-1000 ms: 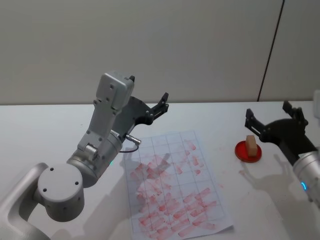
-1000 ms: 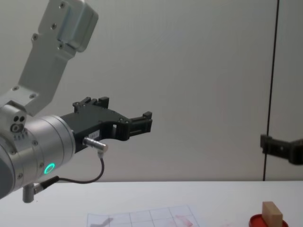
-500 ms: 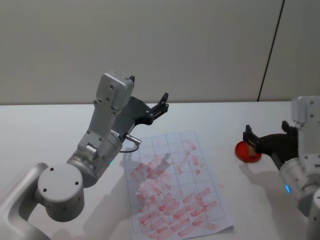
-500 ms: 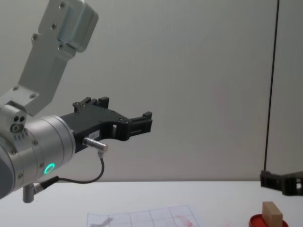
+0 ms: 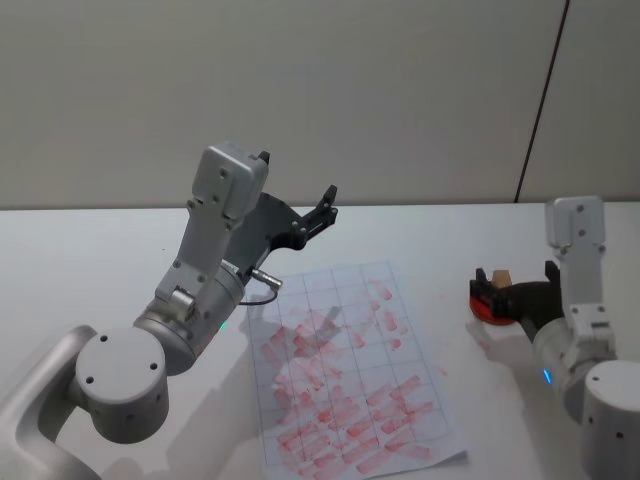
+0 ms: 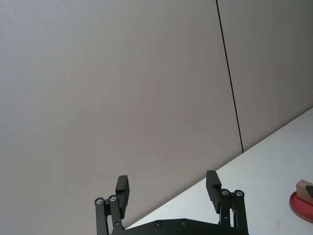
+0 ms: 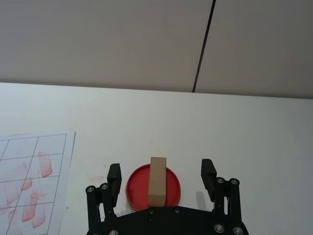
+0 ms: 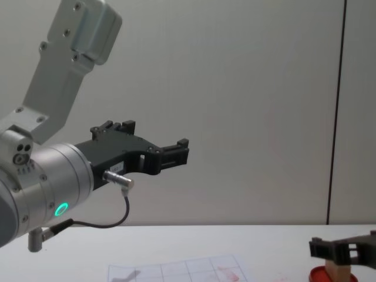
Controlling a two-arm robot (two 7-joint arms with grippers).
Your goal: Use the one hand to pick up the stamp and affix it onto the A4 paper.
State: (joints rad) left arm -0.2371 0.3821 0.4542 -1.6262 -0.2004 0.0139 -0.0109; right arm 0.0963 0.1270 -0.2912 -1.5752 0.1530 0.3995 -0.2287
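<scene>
My black right pincer (image 7: 161,174) is coming down wide open to the small tan wooden stamp (image 7: 157,188). Next I squeeze and lift. Far left, my left pincer (image 6: 167,181) hangs wide.

No readable text, brand or number anywhere. Pale label (image 8: 117,168) on left tool (image 8: 179,150): print too small to read. Red marks (image 5: 385,400) on paper (image 5: 425,365): smudged blocks, no legible characters.
</scene>
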